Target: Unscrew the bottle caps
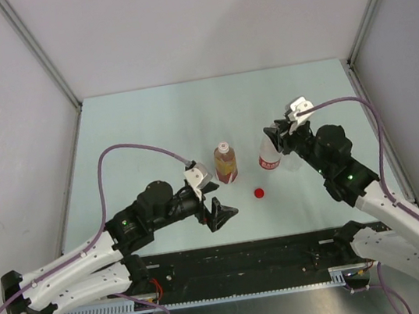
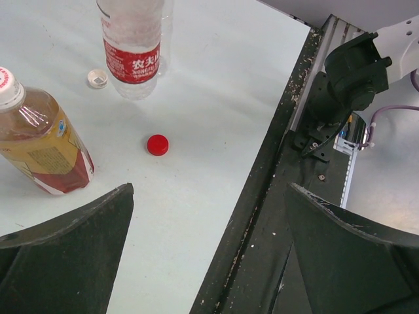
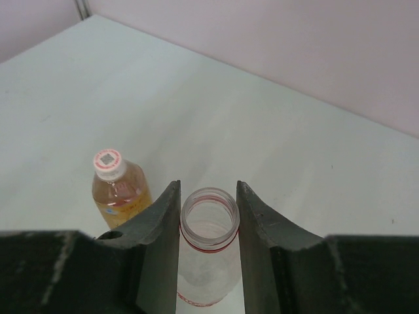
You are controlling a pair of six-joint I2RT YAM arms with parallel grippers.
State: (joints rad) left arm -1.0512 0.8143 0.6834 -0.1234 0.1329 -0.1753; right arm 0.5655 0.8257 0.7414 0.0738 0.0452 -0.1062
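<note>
Right claw (image 3: 208,196): closed on the neck of the labelled bottle (image 3: 209,261). In the right wrist view its two dark fingers (image 3: 160,242) touch the neck at 9 and 3 o'clock.
Labelled bottle: is held upright just above the table (image 1: 150,126) with its mouth open. A thin red ring sits under the rim. The red-and-white label shows in the left wrist view.
Left claw (image 2: 209,261): wide open and holding nothing. Only the table surface and the dark table edge show between its fingers. In the top view it is at 7 o'clock of the amber bottle (image 1: 225,164), apart from it.
Amber bottle: upright, with its white cap (image 3: 108,161) still screwed on. In the top view it is at 9 o'clock of the labelled bottle, near it but not touching.
Red cap (image 1: 259,193): lies loose on the table and touches nothing. In the top view it is at 7 o'clock of the labelled bottle, at 5 o'clock of the amber bottle and at 3 o'clock of the left claw.
Loose white cap (image 2: 97,78): lies on the table just beside the labelled bottle, at its 8 o'clock in the left wrist view. Its hollow side seems to face up. I cannot find it in the top view.
Purple cable (image 1: 126,150): makes an arch over the left arm.
</note>
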